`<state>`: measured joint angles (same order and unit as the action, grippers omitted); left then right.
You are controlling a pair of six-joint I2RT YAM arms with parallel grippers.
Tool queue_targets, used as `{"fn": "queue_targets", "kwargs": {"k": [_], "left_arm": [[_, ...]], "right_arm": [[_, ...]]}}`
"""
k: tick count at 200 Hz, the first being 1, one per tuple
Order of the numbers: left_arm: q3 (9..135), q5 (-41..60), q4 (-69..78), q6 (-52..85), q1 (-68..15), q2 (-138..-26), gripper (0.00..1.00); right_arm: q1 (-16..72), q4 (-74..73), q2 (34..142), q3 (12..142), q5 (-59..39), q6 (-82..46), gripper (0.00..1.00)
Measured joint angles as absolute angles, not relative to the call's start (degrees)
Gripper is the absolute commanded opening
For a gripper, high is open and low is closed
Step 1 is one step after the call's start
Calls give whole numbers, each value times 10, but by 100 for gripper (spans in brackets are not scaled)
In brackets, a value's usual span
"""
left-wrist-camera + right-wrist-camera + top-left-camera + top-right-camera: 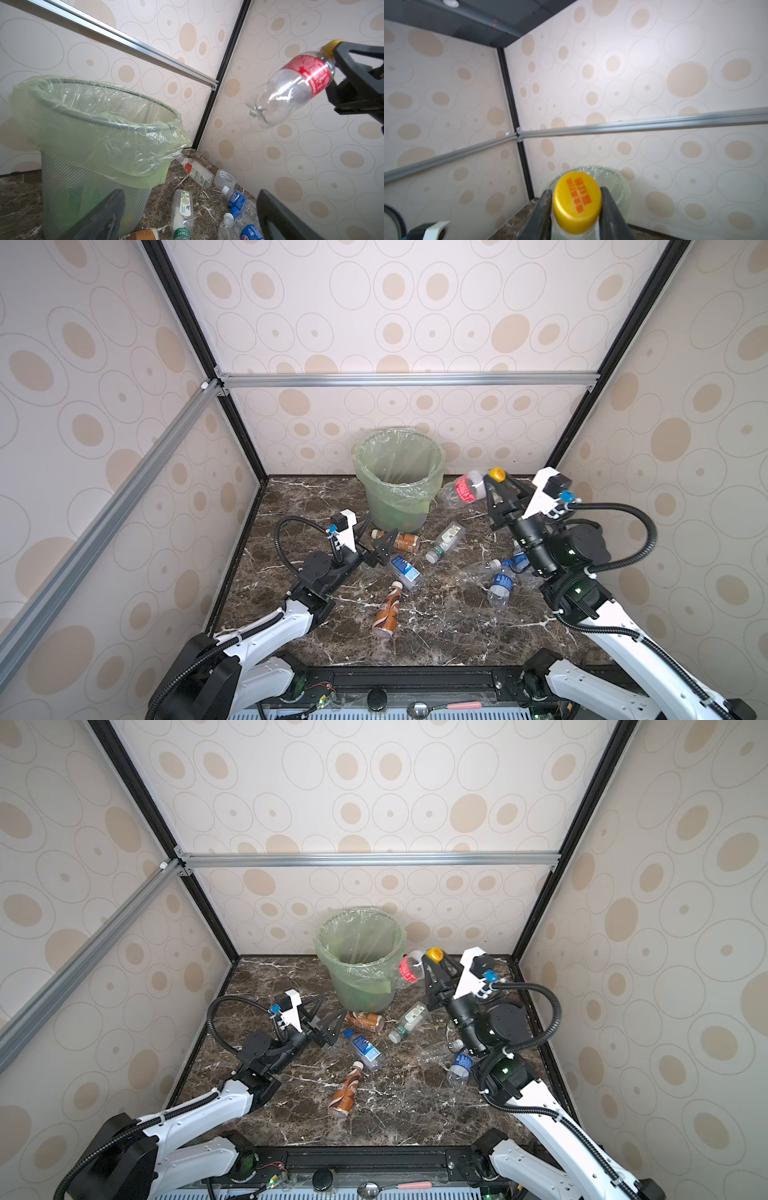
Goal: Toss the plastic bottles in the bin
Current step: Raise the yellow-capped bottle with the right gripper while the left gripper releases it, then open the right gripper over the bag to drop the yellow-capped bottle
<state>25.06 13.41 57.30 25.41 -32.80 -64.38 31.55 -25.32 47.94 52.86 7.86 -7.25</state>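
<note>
The bin [432, 489], lined with a pale green bag, stands at the back of the marble table in both top views [328, 952]. Just right of its rim, my right gripper [496, 485] is shut on the neck of a clear bottle with a red label [461, 489] and a yellow cap [577, 201], held in the air. My left gripper [376, 537] stands open and empty, raised in front of the bin, beside a brown-labelled bottle [405, 541]. A blue-labelled bottle [405, 570], a second brown-labelled bottle [386, 610] and a green-capped bottle [446, 541] lie on the table.
A cluster of clear blue-labelled bottles [500, 585] lies under the right arm. More bottles [195, 172] lie to the right of the bin near the corner. A pink-handled spoon [440, 707] rests on the front rail. Patterned walls enclose three sides.
</note>
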Motion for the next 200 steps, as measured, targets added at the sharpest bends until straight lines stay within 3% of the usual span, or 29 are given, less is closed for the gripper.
{"fn": "queue_targets", "kwargs": {"k": [64, 109, 118, 134, 146, 161, 200], "left_arm": [[250, 125, 571, 252, -328, -635, 99], [248, 120, 561, 246, -328, -622, 99], [248, 118, 559, 245, -328, -619, 99], [248, 115, 556, 243, -328, -614, 99], [248, 113, 553, 242, -328, -609, 99], [246, 110, 550, 241, -328, -602, 99], [246, 106, 551, 239, -328, -602, 99]], "right_arm": [[291, -318, 474, 585, 187, -49, 16], [288, -314, 644, 720, 177, -87, 21], [287, -294, 697, 760, 164, -102, 29], [286, -230, 806, 836, 135, -135, 59], [285, -187, 864, 865, 114, -147, 70], [285, -142, 904, 862, 98, -162, 77], [285, -101, 904, 874, 78, -164, 84]]}}
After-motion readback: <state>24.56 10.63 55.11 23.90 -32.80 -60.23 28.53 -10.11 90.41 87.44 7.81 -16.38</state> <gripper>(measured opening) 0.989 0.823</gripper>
